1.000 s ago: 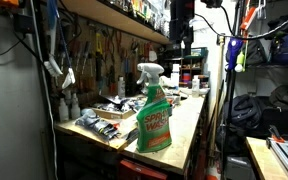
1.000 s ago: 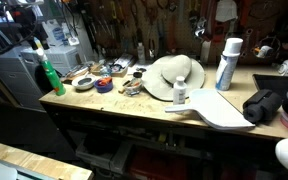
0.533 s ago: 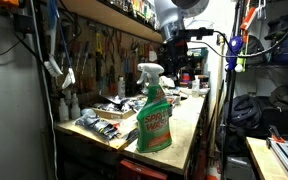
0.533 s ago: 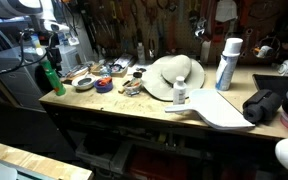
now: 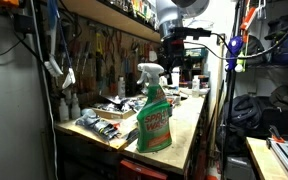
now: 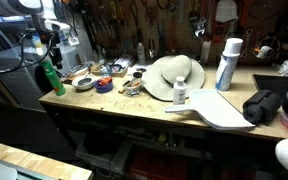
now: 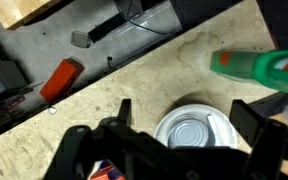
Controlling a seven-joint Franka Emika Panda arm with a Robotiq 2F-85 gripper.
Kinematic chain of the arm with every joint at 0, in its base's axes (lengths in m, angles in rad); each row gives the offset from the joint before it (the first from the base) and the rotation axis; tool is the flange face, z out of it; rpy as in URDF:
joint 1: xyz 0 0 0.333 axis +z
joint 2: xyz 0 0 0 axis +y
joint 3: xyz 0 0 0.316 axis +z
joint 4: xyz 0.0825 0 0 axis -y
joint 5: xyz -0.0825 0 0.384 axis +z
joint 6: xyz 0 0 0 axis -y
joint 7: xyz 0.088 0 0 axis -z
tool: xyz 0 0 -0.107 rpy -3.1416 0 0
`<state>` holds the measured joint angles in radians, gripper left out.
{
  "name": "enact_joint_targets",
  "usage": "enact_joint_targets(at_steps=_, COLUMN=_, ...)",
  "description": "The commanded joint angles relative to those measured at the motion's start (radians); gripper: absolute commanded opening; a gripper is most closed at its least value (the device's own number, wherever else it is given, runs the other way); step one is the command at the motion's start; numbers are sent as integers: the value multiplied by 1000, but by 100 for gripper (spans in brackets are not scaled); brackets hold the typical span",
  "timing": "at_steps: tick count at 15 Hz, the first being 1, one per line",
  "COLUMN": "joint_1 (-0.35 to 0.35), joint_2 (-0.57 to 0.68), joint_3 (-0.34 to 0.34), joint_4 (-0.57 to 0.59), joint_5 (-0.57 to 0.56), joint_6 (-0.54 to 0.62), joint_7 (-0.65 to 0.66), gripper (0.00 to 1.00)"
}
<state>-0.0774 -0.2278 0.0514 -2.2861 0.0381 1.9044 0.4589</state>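
My gripper [image 7: 187,115] is open, with its two dark fingers spread either side of a round white bowl [image 7: 194,130] that holds a grey metal lid or tin and lies on the wooden bench below. A green spray bottle [image 7: 259,68] stands just beside the bowl. In both exterior views the gripper [image 6: 49,45] [image 5: 181,60] hangs above the bench end, over the green bottle [image 6: 50,78] [image 5: 154,115] and the bowl [image 6: 84,84]. The gripper holds nothing and touches nothing.
A straw hat [image 6: 174,75], a white spray can [image 6: 227,62], a small white bottle [image 6: 180,93], a pale dustpan [image 6: 224,110] and a black bag [image 6: 267,105] lie along the bench. Small clutter [image 6: 114,72] sits by the bowl. A red object [image 7: 61,78] lies on the floor beyond the bench edge.
The arm and gripper have moved lower above the bottle end of the bench since one second ago. Over the last half second they have kept moving lower.
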Motion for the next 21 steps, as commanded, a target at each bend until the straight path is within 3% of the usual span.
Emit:
enact_joint_targets(at_steps=1, joint_1=6, joint_2=-16, joint_3=-38, joint_4=-80, joint_5=114, joint_6=210, joint_7=-13, gripper=100)
enact_joint_targets(at_steps=3, joint_1=4, joint_2=-16, joint_3=-35, joint_4=-130, joint_5=100, joint_6=384, joint_7=-18, gripper=100)
enact_joint_targets(at_steps=6, joint_1=-12, joint_2=-1, joint_3=-13, joint_4=-191, joint_5=-20, joint_6=559, joint_7=17, gripper=100)
enact_joint_targets(at_steps=7, joint_1=1, joint_2=9, joint_3=-30, joint_4=-137, joint_5=35, joint_6=480, joint_7=-7, gripper=100)
enact_joint_targets(at_steps=17, joint_1=-1, joint_2=27, joint_3=-22, joint_4=-148, joint_5=15, joint_6=538, joint_7=16, gripper=100)
enact_joint_targets(at_steps=20, joint_1=-17, joint_2=60, joint_3=0, joint_4=-165, joint_5=-91, joint_6=599, joint_7=74, gripper=98)
enact_joint_targets(at_steps=21, joint_1=-21, joint_2=76, joint_3=6, joint_4=-167, joint_5=-131, joint_6=615, joint_7=112, gripper=91)
